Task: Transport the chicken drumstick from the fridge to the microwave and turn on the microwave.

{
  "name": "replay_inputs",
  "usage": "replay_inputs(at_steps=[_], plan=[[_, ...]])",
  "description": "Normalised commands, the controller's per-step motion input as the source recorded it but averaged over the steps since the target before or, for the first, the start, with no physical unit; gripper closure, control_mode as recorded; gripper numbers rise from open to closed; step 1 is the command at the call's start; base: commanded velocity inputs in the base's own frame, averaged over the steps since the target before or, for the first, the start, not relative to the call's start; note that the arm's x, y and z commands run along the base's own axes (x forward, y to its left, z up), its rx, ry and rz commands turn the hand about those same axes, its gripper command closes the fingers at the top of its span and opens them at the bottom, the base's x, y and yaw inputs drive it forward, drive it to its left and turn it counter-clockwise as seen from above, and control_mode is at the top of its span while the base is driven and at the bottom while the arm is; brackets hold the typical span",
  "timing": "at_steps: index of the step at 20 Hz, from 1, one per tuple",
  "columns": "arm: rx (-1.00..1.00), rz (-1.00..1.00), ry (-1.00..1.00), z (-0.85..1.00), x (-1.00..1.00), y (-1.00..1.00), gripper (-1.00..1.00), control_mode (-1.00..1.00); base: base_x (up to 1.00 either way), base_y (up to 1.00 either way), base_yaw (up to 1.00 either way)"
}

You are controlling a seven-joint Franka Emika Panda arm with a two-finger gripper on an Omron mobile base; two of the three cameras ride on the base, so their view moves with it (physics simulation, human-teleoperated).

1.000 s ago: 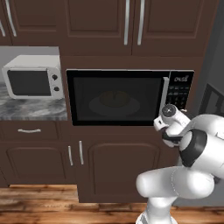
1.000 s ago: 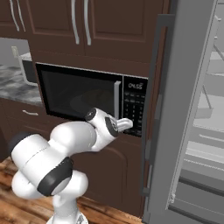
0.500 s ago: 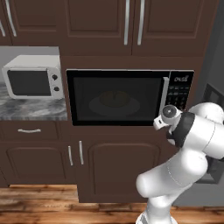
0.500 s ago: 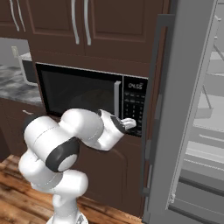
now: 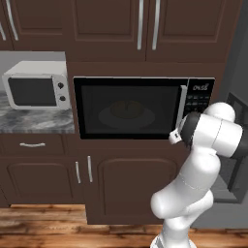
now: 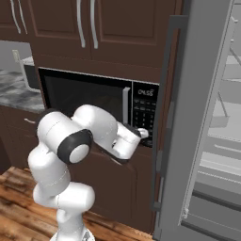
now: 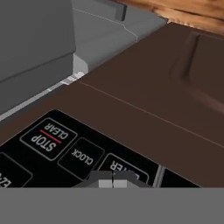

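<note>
My own elbow hiding my gripper [image 6: 144, 134], fingers pressed together at the microwave [image 5: 128, 107] keypad [image 7: 65, 148], blurry dish behind its glass, fridge [image 6: 207, 117] door gaping beside.

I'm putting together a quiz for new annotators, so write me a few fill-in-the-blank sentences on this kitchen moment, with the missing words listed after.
1. The microwave door is ____.
2. The gripper has its jaws ____ as it points at the keypad.
3. In the hand view, the key beside CLOCK reads ____ CLEAR.
4. The fridge door stands ____.

Missing words: shut; shut; STOP; open
</note>
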Motion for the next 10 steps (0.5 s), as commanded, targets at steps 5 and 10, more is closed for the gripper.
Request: replay_inputs(at_steps=[5,10], plan=[[0.0,0.04,-0.12,-0.4,0.23,-0.05,1.0,-1.0,0.0,0.0,0.0],[0.0,0.05,-0.05,-0.54,0.2,0.0,1.0,-1.0,0.0,0.0,0.0]])
